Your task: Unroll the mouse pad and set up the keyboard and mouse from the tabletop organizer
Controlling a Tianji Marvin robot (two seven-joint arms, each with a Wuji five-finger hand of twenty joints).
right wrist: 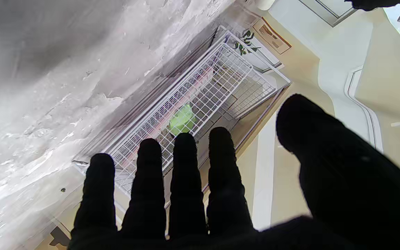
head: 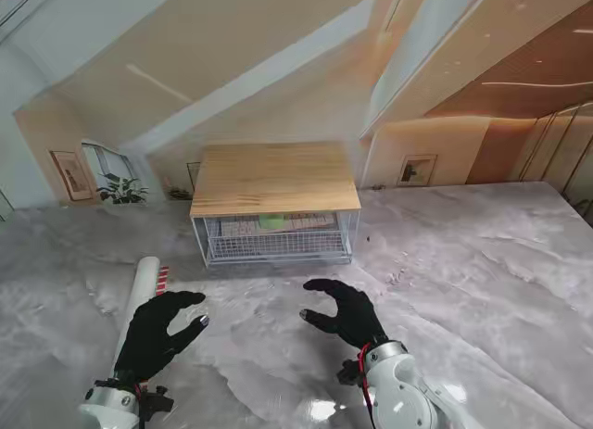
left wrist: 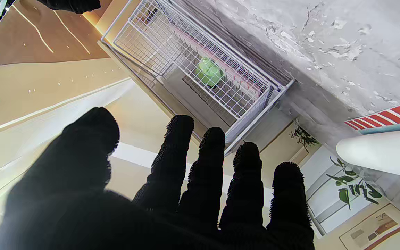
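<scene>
The left hand (head: pixel 157 332) hovers nearest to me on the left, black-gloved, fingers spread and holding nothing; the right hand (head: pixel 345 310) hangs beside it toward the middle, likewise loose and empty, thumb and fingers curved apart. Neither touches anything.

Just beyond the left hand, partly under it, lies the rolled mouse pad (head: pixel 141 290), a white tube with a red-and-white striped edge showing at its farther end (the left wrist view shows the same stripes beside the roll (left wrist: pixel 377 152)). It rests on the grey marbled table (head: pixel 482 281) and is still fully rolled.

Farther from me, at the middle of the table, stands the tabletop organizer (head: pixel 274 207), a white wire basket under a wooden top. Inside it the green mouse (head: pixel 271 221) sits on what looks like a pale keyboard (head: pixel 296 223), though the mesh hides its detail.

By my reading nothing of the task is done yet: the pad needs unrolling first, most likely by the left hand, then keyboard and mouse must come out of the basket.
</scene>
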